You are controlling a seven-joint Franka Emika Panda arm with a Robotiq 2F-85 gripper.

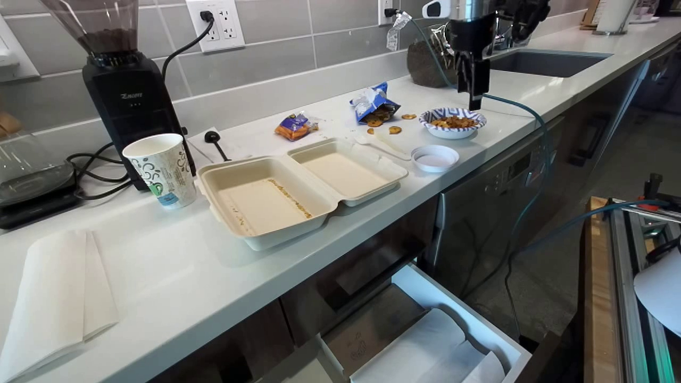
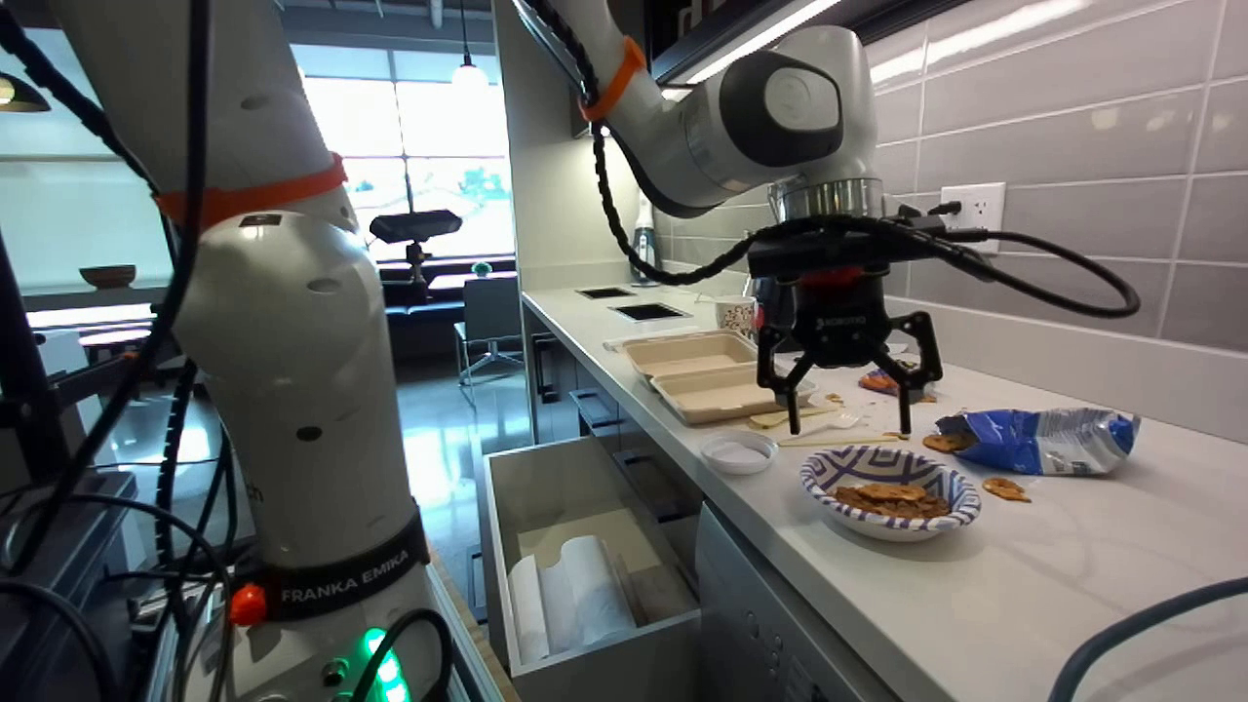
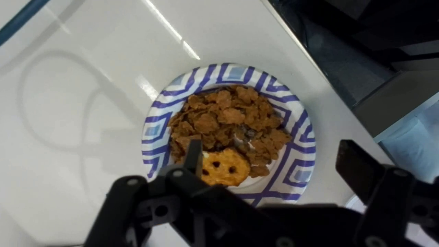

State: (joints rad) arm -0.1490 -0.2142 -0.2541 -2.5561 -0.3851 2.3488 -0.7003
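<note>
My gripper (image 2: 849,429) is open and empty, fingers pointing down above the counter. In the wrist view the gripper (image 3: 271,161) is nearest a paper bowl (image 3: 305,147) with a blue and white pattern; one finger overlaps the bowl, the other is beyond its rim. The bowl holds brown flakes (image 3: 226,116) and a round orange-brown chip (image 3: 228,168), partly hidden by a finger. The bowl also stands upright in both exterior views (image 1: 452,133) (image 2: 877,531). An open blue chip bag (image 1: 375,106) lies near it, with loose chips (image 1: 395,130). A small white round dish (image 2: 738,453) stands beside the bowl.
An open beige takeout container (image 1: 255,186), plastic cutlery (image 1: 385,146) and a small snack bag (image 1: 295,126) are on the counter. A paper cup (image 1: 165,170) stands by a coffee grinder (image 1: 133,106). A drawer (image 2: 575,463) is open below. A cable (image 1: 532,117) crosses the counter's edge.
</note>
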